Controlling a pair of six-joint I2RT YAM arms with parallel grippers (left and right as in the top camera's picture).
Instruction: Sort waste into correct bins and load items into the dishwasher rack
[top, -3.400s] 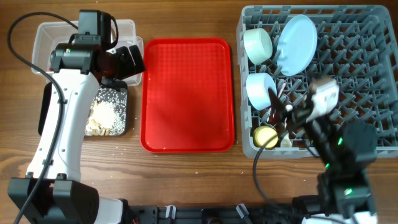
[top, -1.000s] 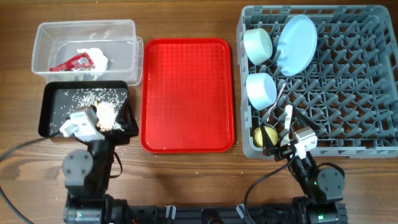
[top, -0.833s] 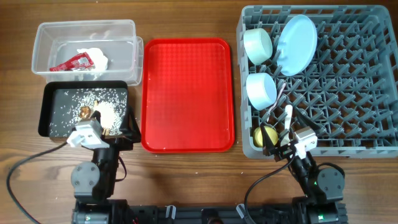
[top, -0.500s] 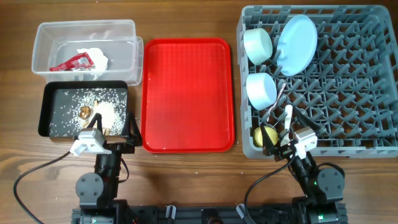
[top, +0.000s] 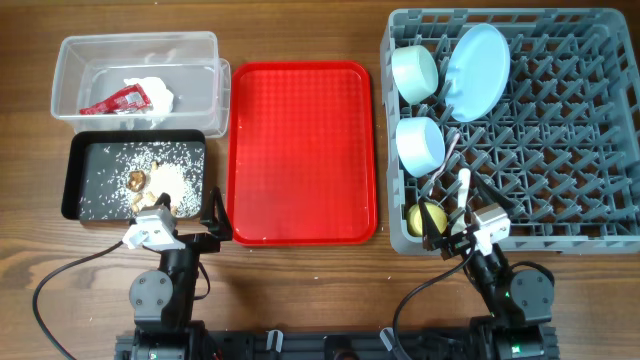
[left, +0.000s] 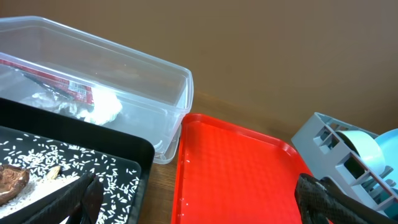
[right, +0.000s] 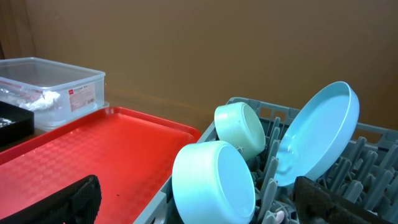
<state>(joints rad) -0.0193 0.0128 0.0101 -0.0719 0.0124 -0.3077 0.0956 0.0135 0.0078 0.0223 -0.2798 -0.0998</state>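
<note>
The red sauce packet (top: 115, 100) and crumpled white paper (top: 152, 92) lie in the clear tub (top: 62, 90). Rice with brownish bits (top: 170, 180) lies in the black tray (top: 80, 190). The grey rack (top: 560, 150) holds the light blue plate (top: 478, 72), pale green bowl (top: 415, 72), light blue bowl (top: 420, 143), yellow cup (top: 428, 217) and a white utensil (top: 464, 190). My left gripper (top: 200, 225) is open and empty at the black tray's front right corner, also seen in the left wrist view (left: 199, 205). My right gripper (top: 445, 225) is open and empty at the rack's front edge, also seen in the right wrist view (right: 205, 205).
A flat red serving tray (top: 300, 150) lies between the bins and the rack with nothing on it. Both arms are folded low at the table's front edge. Cables trail beside each arm base.
My left arm has drawn back off the black tray toward the front edge and folded down. My right arm folded back earlier and has stayed still for the last second.
</note>
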